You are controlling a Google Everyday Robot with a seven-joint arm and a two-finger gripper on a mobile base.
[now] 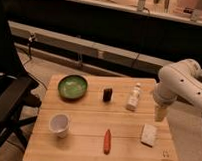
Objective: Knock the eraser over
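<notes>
The gripper (159, 116) hangs point-down over the right edge of the wooden table (82, 147), at the end of the white arm (183, 80) that reaches in from the right of the view. Whether it is wide or narrow cannot be told from here, and it holds nothing that shows. Just below it and toward the camera lies a flat white block (149, 134), which plays no part in the task. Next out, to the left of the gripper and a little farther back, stands the white bottle (134, 97), upright and directly on the line between the gripper and the goal. Past the bottle, apart from it, stands the eraser (107, 94), a small black block that looks upright and untouched near the middle of the table's far half. The step in hand is therefore judged to be the approach, with the knock itself not yet begun. The next move calls for carrying the gripper leftward, low enough to strike the eraser's side. It should pass either behind or in front of the bottle, since a straight sweep would likely topple the bottle first. Farther off, an orange carrot-like piece (107, 141) lies toward the near edge, well clear of that path. Beyond the eraser sits the green bowl (73, 86), close enough that a hard push could send the eraser against it. Farthest away are the white cup (59, 124) and a dark chair (9, 99) beside the table.
</notes>
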